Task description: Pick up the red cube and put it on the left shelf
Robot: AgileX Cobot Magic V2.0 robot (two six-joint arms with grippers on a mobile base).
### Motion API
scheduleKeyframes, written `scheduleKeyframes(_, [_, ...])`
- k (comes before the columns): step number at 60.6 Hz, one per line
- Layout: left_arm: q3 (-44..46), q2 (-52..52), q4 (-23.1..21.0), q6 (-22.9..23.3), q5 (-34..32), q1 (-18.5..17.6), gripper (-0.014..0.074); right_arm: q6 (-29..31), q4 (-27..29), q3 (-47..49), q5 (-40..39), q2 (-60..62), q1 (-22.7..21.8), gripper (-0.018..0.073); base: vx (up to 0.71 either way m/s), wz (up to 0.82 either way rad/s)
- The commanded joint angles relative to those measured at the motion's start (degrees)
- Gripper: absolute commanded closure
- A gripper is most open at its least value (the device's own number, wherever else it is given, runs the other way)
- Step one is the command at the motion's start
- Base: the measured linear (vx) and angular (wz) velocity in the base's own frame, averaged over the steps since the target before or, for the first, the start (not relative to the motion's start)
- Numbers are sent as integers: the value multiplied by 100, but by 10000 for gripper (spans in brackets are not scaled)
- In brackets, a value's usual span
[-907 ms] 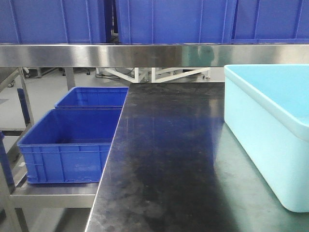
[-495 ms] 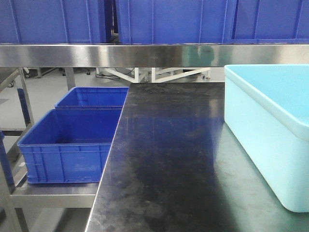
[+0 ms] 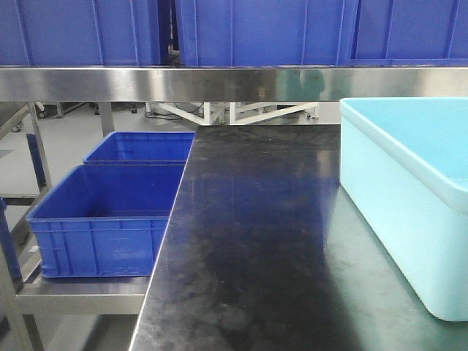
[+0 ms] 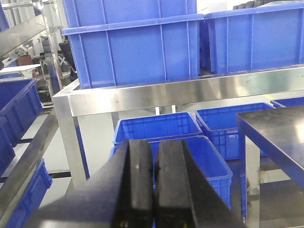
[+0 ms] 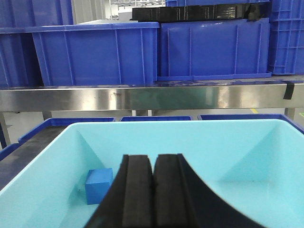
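Note:
No red cube shows in any view. The left shelf is a stainless steel rack; its front rail runs across the front view under large blue crates, and it also shows in the left wrist view. My left gripper is shut and empty, held in the air over the lower blue crates beside the rack. My right gripper is shut and empty, above the light blue tub, which holds a blue cube. Neither gripper shows in the front view.
A black-topped table fills the middle of the front view, with the light blue tub on its right. Two open blue crates sit on a lower metal shelf to the table's left. Steel rack posts stand by the left gripper.

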State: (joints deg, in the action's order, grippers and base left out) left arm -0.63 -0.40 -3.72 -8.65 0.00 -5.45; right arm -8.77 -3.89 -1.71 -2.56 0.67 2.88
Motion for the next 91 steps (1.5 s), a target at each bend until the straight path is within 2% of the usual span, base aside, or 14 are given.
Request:
scheduleKeyframes(1, [-126,46,-11,-11,-480,-47,491,51,-13,146,-528,94,-43,494,0,0])
scheduleKeyframes(26, [-126,46,-11,-11,-480,-47,491,51,-13,152,-690,94,-43,494,0,0])
scheduleKeyframes(35, [-126,46,-11,-11,-480,-47,491,51,-13,363,-708,-369,-43,494,0,0])
scheduleKeyframes(59, [-126,46,-11,-11,-480,-47,491,51,-13,2790,-675,-3513,-43,494,0,0])
scheduleKeyframes(64, [-126,46,-11,-11,-480,-47,491,51,-13,3325,-345,-4025,-43,490,0,0])
scheduleKeyframes(69, [-126,46,-11,-11,-480,-47,491,51,-13,3779,345,-4467,-43,483,0,0])
scheduleKeyframes(75, [-126,46,-11,-11,-480,-47,491,51,-13,4311,1336,-4890,-43,406,0,0])
scheduleKeyframes(85, [-126,46,-11,-11,-480,-47,491,51,-140,4944,2830,-5502,-43,85,0,0])
scheduleKeyframes(88, [-126,46,-11,-11,-480,-47,491,51,-214,5033,3151,-5646,-43,18,0,0])
scheduleKeyframes(91, [-126,46,-11,-11,-480,-47,491,51,-335,5061,3384,-5764,-43,-4,0,0])
